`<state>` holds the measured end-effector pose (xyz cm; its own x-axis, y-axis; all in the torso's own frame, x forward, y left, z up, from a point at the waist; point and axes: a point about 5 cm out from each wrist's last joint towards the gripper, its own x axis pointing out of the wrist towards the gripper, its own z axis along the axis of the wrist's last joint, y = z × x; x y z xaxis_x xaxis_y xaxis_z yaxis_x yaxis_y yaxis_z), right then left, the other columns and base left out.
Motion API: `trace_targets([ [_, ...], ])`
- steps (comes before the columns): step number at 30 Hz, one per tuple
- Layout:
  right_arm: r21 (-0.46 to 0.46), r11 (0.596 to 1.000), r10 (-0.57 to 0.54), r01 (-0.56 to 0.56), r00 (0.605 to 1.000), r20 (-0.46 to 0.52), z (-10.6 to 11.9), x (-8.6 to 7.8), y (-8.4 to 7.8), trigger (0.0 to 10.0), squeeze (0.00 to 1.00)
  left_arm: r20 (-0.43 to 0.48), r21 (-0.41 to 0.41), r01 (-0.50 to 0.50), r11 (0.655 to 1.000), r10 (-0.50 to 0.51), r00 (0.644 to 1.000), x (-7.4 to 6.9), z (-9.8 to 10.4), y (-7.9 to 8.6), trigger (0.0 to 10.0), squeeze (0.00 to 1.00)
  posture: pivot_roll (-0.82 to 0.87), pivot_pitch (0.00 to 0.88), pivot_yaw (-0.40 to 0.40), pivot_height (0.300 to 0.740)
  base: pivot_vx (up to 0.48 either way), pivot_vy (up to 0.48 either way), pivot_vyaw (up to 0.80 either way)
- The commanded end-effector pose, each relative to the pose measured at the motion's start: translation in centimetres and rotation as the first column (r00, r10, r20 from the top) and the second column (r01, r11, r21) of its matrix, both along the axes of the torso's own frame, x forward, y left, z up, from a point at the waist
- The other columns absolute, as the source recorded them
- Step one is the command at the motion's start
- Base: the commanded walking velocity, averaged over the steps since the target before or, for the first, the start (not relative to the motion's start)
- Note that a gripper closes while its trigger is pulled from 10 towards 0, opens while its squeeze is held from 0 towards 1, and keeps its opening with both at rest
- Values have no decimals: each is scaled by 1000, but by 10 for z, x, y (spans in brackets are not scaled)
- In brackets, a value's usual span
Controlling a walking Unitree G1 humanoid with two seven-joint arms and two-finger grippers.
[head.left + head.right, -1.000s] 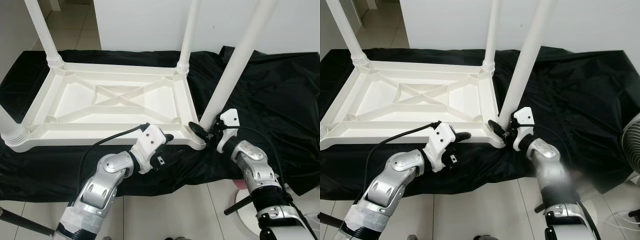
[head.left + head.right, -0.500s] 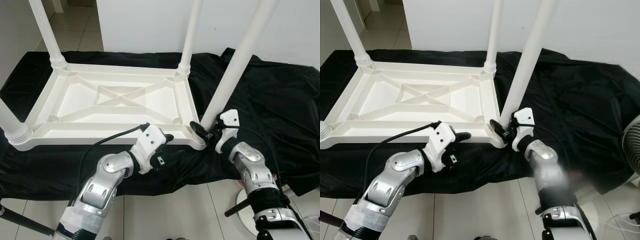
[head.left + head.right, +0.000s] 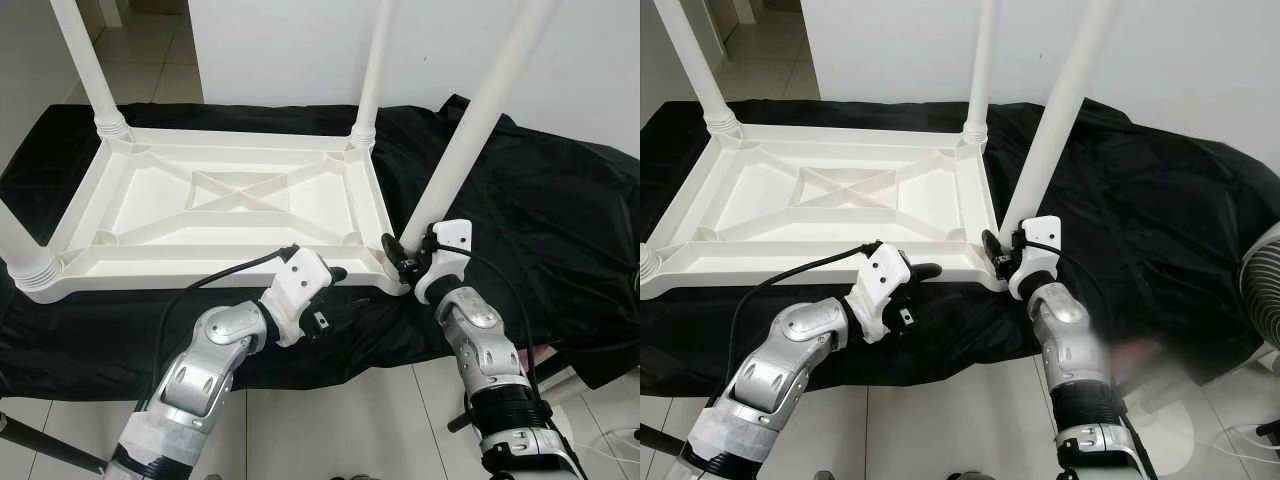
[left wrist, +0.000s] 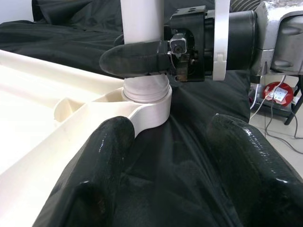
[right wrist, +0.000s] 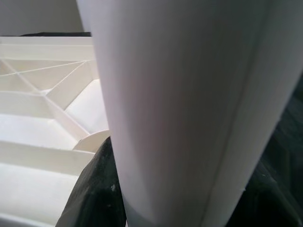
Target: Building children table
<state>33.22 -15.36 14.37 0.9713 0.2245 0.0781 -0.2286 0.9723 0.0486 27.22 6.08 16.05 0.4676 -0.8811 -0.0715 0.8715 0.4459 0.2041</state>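
L gripper (image 3: 335, 290) sits nearest, at the front edge of the tabletop (image 3: 240, 205), low over the black cloth (image 3: 540, 220). In the L wrist view its fingers (image 4: 102, 156) are spread apart w/ nothing between them but cloth; one finger lies just beside the table's corner rim. Jaws released.

Just to its right, R gripper (image 3: 405, 258) is at the near-right corner socket, clamped round the base of the near-right leg (image 3: 470, 130). L wrist view shows one black finger of it pressed across the leg right above the collar where the leg enters the socket. R wrist view has the white leg up close btw. the fingers, w/ the tabletop's ribs behind. Jaws grasping the leg.

Tabletop is white plastic, upside down on the cloth, underside up w/ an X of ribs in the middle. The near-right leg leans a bit to the right as it rises. Near-left leg (image 3: 25, 255) stands in its corner at the picture's edge. Far-left leg (image 3: 90, 70) and far-right leg (image 3: 372, 70) stand upright in the back corners. Beyond them, a white wall (image 3: 300, 45); tiled floor (image 3: 350, 420) under the robot.
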Motion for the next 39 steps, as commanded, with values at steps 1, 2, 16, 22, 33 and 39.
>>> trace_targets([
  [1,46,994,-90,94,993,-81,-15,-3,-8,10000,0,-3,11,-57,998,57,998,3,-3,1,10000,0,-57,75,-49,740,0,0,0],
  [2,53,989,-130,135,988,-82,-15,-4,-6,10000,0,-4,13,-57,998,57,998,2,-4,1,10000,0,-61,78,-51,740,0,0,0],
  [16,124,947,-290,295,955,-59,-9,-18,23,10000,0,-4,9,-70,997,70,998,5,-5,1,10000,0,-79,87,-73,740,0,0,0],
  [22,123,958,-262,260,965,-3,-2,-21,9,10000,1000,-2,2,-75,997,75,997,5,-5,-1,10000,0,-82,79,-87,740,0,0,0],
  [33,128,981,-155,148,987,48,-5,-42,6,10000,0,25,-24,-137,990,137,990,13,-1,3,10000,0,-61,65,-106,740,0,0,0],
  [39,123,987,-112,105,992,56,-9,-49,4,10000,0,47,-33,-201,979,202,978,19,4,14,10000,0,-44,73,-106,740,0,0,0],
])
